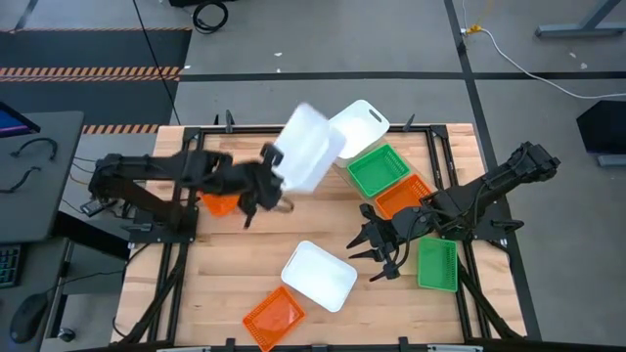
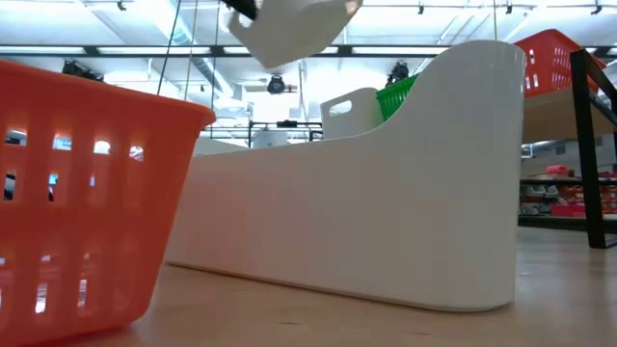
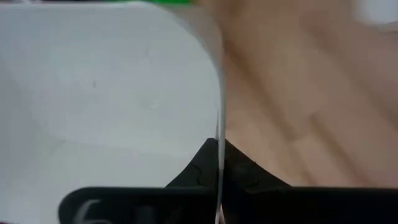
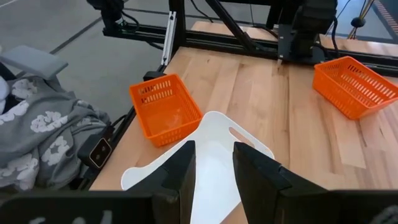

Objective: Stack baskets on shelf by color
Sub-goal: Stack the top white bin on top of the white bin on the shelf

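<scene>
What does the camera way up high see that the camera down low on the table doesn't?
Only the high view shows both arms: the left pincer shut on the rim of a lifted white basket, the right pincer hanging over the table beside a green basket, and an orange basket under the left arm.

Only the low view shows the room's ceiling lights and far shelves of goods.

Both show the lifted white basket, the white basket lying on the table, the near orange basket, and white, green and orange baskets up on the shelf.
</scene>
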Robot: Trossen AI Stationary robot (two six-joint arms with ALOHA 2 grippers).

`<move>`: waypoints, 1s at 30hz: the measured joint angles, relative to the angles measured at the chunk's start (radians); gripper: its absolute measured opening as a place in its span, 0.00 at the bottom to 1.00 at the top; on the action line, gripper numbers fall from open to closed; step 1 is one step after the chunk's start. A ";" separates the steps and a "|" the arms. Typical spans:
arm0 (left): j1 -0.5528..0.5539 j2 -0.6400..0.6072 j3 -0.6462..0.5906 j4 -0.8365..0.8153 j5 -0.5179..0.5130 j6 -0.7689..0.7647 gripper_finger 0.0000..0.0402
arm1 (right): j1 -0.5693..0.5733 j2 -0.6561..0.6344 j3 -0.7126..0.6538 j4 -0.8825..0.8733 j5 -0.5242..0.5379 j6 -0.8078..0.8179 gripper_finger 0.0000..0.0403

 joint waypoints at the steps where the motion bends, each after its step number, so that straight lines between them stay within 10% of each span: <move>1: 0.031 0.006 0.012 0.014 0.003 0.025 0.00 | 0.000 0.000 0.000 0.000 0.000 0.000 0.28; 13: 0.272 0.216 0.242 0.094 0.133 0.285 0.00 | -0.001 0.000 0.000 0.014 0.003 0.000 0.28; 30: 0.341 0.423 0.428 0.099 0.204 0.462 0.01 | 0.017 0.000 0.000 -0.071 0.002 0.190 0.28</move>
